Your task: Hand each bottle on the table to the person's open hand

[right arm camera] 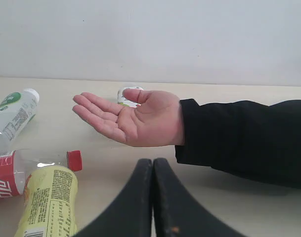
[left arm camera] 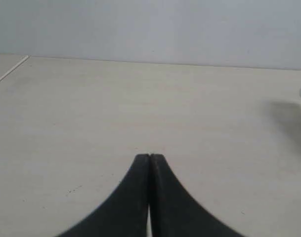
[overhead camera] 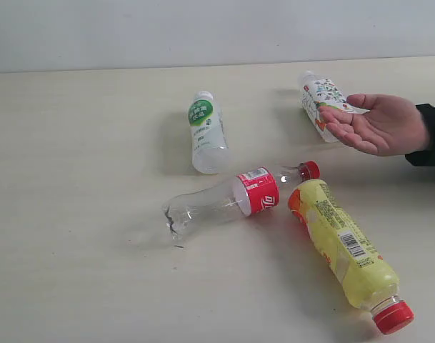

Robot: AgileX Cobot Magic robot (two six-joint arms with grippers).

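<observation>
Several bottles lie on the pale table [overhead camera: 74,214]. A clear bottle with a red label [overhead camera: 235,196] and red cap lies in the middle. A yellow bottle with a red cap [overhead camera: 342,250] lies to its right. Farther back are a small clear bottle with a green-white label [overhead camera: 205,132] and one with a colourful white label [overhead camera: 318,103], partly behind the person's open hand [overhead camera: 378,123]. Neither gripper shows in the exterior view. My left gripper [left arm camera: 150,157] is shut and empty over bare table. My right gripper [right arm camera: 153,161] is shut and empty, just short of the open hand [right arm camera: 133,118].
The person's black sleeve [right arm camera: 244,138] reaches in from the right. A pale wall [overhead camera: 217,28] rises behind the table's far edge. A table edge [left arm camera: 9,71] shows in the left wrist view.
</observation>
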